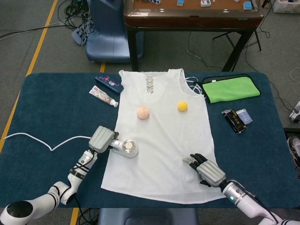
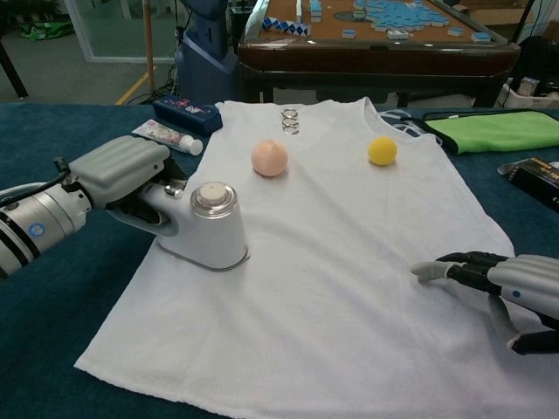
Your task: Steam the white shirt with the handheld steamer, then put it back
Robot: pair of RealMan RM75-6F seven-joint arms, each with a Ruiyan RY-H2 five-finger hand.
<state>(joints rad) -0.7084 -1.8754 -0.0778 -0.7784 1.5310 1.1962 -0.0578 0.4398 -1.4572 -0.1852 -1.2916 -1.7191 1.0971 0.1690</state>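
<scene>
Two hands in view. Left hand point(image 1: 102, 138) wraps the handle of the white handheld steamer point(image 2: 203, 229), which sits upright with its soleplate on the left edge of the white sleeveless shirt point(image 1: 164, 154), partly over the hem line toward the dark blue table point(image 1: 56, 112); round silver cap on top of the steamer faces up. White power cord point(image 1: 42, 141) snakes from the steamer side across the table to the left edge. Right hand point(image 1: 206, 168) holds nothing, fingers spread slightly and extended, lying on the shirt's lower right part; in the chest view its fingertips point(image 2: 428, 270) touch the fabric. Shirt lies flat, neckline with a row of silver rings point(image 1: 149, 84) pointing away from the robot. On the shirt: peach-coloured ball point(image 1: 143, 112) left of centre and small yellow ball point(image 1: 182, 106) to its right, well apart from each other and from the steamer. Off the shirt, upper left: dark blue rectangular box point(image 1: 108, 84) and white toothpaste tube point(image 1: 103, 97), lying just beside each other. Upper right: folded green cloth point(image 1: 230, 89) on a black-edged pad, touching a white cable near the shirt's shoulder. Near it, toward the robot: small black box with a blue packet point(image 1: 236, 118).
</scene>
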